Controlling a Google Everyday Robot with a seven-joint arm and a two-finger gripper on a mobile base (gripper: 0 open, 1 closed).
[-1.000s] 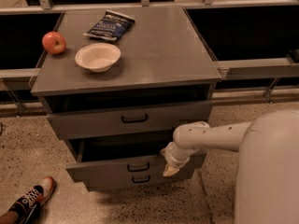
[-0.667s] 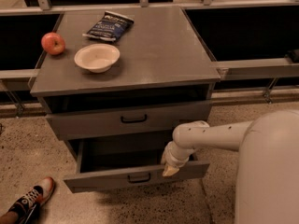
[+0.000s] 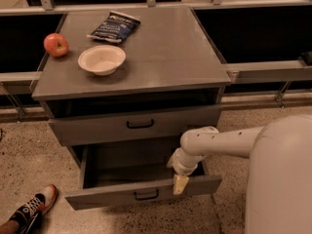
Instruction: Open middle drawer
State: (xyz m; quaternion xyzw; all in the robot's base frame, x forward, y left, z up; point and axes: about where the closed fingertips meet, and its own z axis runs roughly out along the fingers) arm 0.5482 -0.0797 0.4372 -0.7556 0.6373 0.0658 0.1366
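Note:
The middle drawer (image 3: 112, 197) of the grey cabinet stands pulled far out toward me, its inside bare and dark. Its small black bar handle (image 3: 146, 195) is at the centre of the flat front. My gripper (image 3: 179, 184) hangs from the white arm (image 3: 219, 141) and rests at the top edge of the drawer front, to the right of the handle. The top drawer (image 3: 97, 128) above is partly open, with its own black handle (image 3: 140, 124). The bottom drawer is hidden under the open one.
On the cabinet top (image 3: 165, 52) lie a red apple (image 3: 56, 45), a white bowl (image 3: 101, 59) and a dark blue snack bag (image 3: 113, 27). A person's shoe (image 3: 34, 209) is on the floor at the lower left. My white body (image 3: 282, 179) fills the lower right.
The middle drawer has slid further out toward me, from slightly open to far open. My gripper has stayed nearly in place at its front edge.

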